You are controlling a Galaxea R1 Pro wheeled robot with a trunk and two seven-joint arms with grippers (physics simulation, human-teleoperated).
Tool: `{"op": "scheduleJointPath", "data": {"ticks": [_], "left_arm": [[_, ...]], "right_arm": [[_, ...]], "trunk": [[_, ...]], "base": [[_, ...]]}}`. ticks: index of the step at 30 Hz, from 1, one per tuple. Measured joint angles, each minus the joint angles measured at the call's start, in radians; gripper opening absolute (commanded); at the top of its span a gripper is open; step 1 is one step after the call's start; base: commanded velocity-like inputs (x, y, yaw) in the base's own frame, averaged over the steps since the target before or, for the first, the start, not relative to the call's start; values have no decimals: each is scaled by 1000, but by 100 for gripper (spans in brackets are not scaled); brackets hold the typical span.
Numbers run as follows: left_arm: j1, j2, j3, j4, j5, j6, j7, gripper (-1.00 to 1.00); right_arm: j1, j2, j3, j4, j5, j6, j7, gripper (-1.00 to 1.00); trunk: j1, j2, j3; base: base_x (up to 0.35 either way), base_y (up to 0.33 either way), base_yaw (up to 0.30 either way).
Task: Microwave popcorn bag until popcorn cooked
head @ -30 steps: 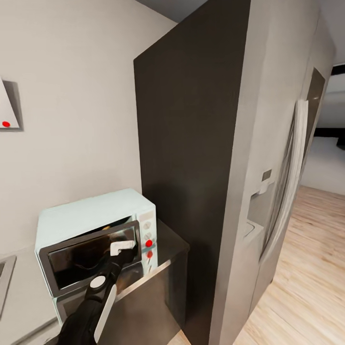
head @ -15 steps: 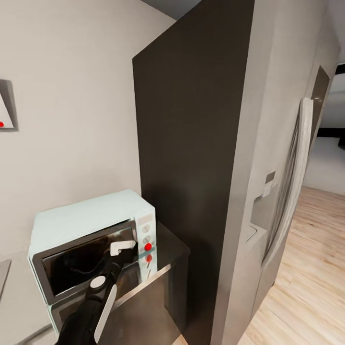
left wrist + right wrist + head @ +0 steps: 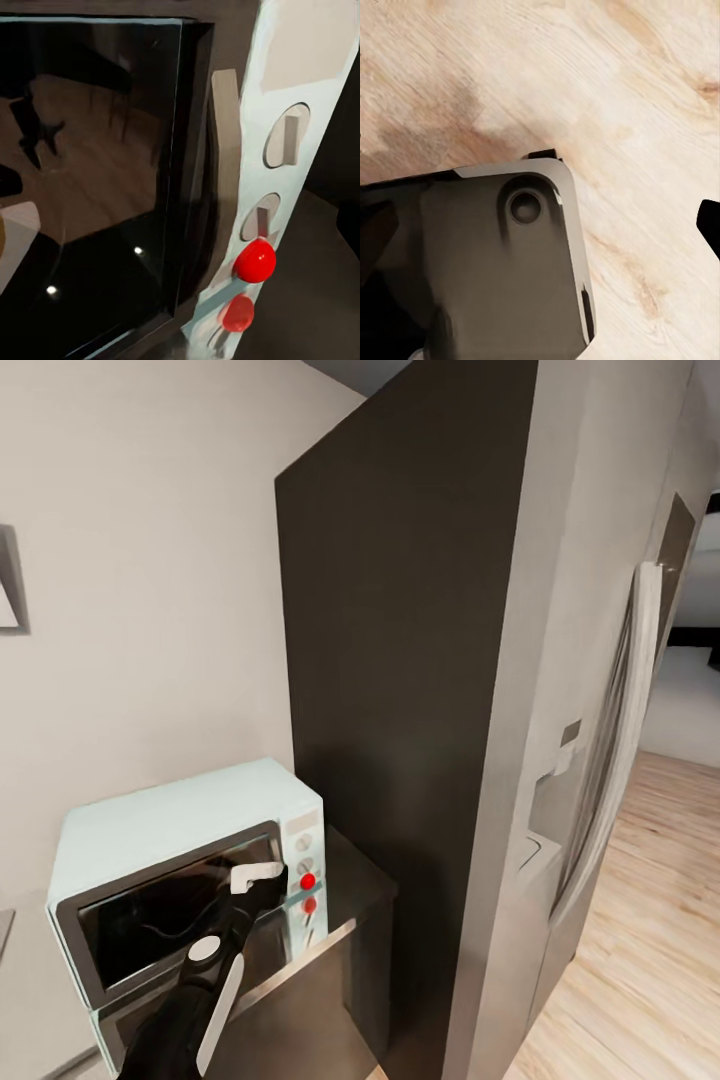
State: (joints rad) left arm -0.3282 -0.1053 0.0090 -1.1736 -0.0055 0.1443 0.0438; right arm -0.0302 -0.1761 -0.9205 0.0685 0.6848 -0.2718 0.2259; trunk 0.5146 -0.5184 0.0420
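Your left gripper (image 3: 256, 880) sits right up against the microwave (image 3: 170, 830), at the right edge of its dark glass door (image 3: 170, 925), just beside the control panel. You can't tell from the head view whether its pale tip is touching the door or only close to it, and finger spread is not readable either (the tip shows as one pale block, no gap to judge). The left arm (image 3: 200, 1000) runs up from the lower edge of the head view, black with a white strip.

The microwave stands on the countertop (image 3: 350, 900), pushed near the wall (image 3: 140, 610), with a tall dark fridge side (image 3: 390, 690) just to its right. Door looks shut. The grey fridge (image 3: 590, 760) with long handles stands over a wooden floor (image 3: 640, 960).

In your left wrist view the door glass (image 3: 90, 172) is very close, reflecting a room. A pale upright handle (image 3: 227, 165) sits between glass and panel. The panel (image 3: 300, 97) carries two knobs (image 3: 289, 135), and below them a red round light (image 3: 255, 260) with its reflection on the counter.

The popcorn bag can't be made out behind the glass.

Your right wrist view looks down on wooden floor (image 3: 585, 82) and a grey rounded part of the robot (image 3: 502, 262); right finger state can't be told.
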Motion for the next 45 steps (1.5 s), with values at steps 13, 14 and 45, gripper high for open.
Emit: {"op": "scheduleJointPath", "data": {"ticks": [13,14,45], "left_arm": [[0,0,1,0,0,-1,-1,100],[0,0,1,0,0,-1,0,100],[0,8,3,193,0,-10,-3,100]], "right_arm": [[0,-1,0,0,0,0,0,100],[0,0,0,0,0,0,0,100],[0,-1,-3,0,1,-12,-68,100]], "trunk": [[1,0,0],[1,0,0],[1,0,0]], "base": [[-126,0,0],[-336,0,0],[-342,0,0]]}}
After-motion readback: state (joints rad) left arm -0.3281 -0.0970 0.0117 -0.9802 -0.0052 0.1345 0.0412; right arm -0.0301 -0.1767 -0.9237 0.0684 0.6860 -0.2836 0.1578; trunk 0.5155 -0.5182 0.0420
